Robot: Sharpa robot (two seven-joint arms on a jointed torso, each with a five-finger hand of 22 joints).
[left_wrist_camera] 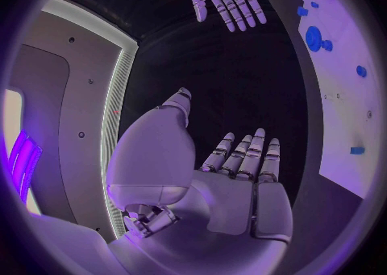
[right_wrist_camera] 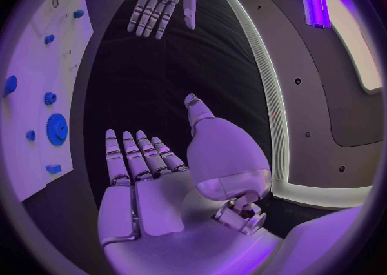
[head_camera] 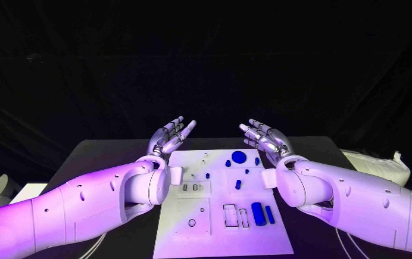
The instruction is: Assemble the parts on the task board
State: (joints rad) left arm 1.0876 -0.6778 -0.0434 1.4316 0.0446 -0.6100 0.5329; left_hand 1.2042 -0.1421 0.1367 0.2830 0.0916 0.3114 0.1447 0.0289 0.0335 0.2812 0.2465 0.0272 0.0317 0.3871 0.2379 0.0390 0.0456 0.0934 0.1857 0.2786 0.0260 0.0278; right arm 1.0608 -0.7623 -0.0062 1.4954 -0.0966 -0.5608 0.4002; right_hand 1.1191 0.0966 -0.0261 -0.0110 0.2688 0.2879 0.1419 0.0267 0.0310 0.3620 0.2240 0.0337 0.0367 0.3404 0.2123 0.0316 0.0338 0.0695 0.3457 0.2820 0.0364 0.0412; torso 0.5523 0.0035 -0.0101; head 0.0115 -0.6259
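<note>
Blue parts lie on the white task board; beyond its far edge, left hand and right hand hover, fingers spread wide, holding nothing.

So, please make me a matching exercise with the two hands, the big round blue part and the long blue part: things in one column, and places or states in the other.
Things:
1. left hand
2. right hand
3. round blue part
4. long blue part

Places or states:
A. lies near the task board edge closest to the robot
B. open, raised at the board's far right corner
C. lies near the board's far edge
D. open, raised at the board's far left corner

Pairs: 1-D, 2-B, 3-C, 4-A
</note>
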